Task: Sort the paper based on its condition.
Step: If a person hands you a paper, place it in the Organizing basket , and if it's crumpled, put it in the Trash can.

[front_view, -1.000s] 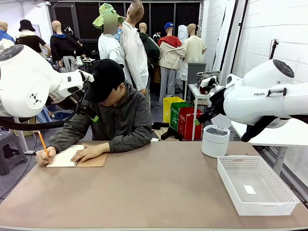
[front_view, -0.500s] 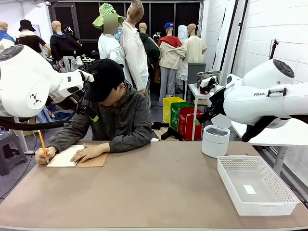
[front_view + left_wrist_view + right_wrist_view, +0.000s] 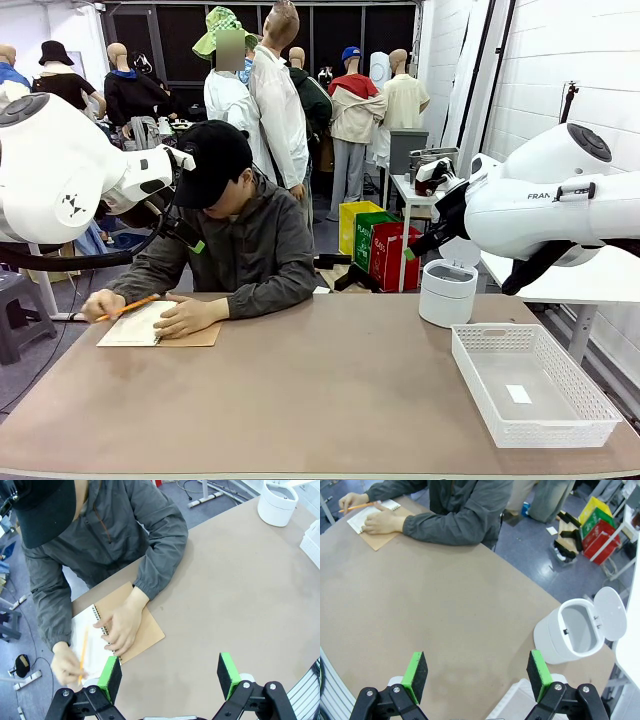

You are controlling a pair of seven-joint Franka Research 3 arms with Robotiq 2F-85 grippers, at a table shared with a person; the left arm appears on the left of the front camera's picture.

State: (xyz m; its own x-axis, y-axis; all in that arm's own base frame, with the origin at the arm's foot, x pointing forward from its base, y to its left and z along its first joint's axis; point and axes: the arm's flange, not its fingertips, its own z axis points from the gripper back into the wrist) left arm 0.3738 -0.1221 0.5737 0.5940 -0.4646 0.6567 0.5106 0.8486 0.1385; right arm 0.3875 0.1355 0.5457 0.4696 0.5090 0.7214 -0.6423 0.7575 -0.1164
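Note:
A person sits at the far left of the table with a spiral notepad (image 3: 133,326) on brown backing. One hand lies flat on the pad (image 3: 89,625) and the other holds an orange pencil (image 3: 126,306) over it. Loose paper is out of view. My left gripper (image 3: 169,676) hangs open high above the table, just this side of the notepad, nothing between its green pads. Well above the table's middle, my right gripper (image 3: 477,676) is open and empty too, with the notepad (image 3: 371,514) far off at the upper left.
A white mesh basket (image 3: 500,345) stands at the front right of the table, a small white label on its floor. Behind it is a round white bin (image 3: 446,293) with its lid flipped open (image 3: 610,614). Bare brown tabletop (image 3: 320,390) lies between the person and the basket.
The person's pencil has tipped from upright to nearly flat over the pad, and the head has lifted a little. Both arms stay still.

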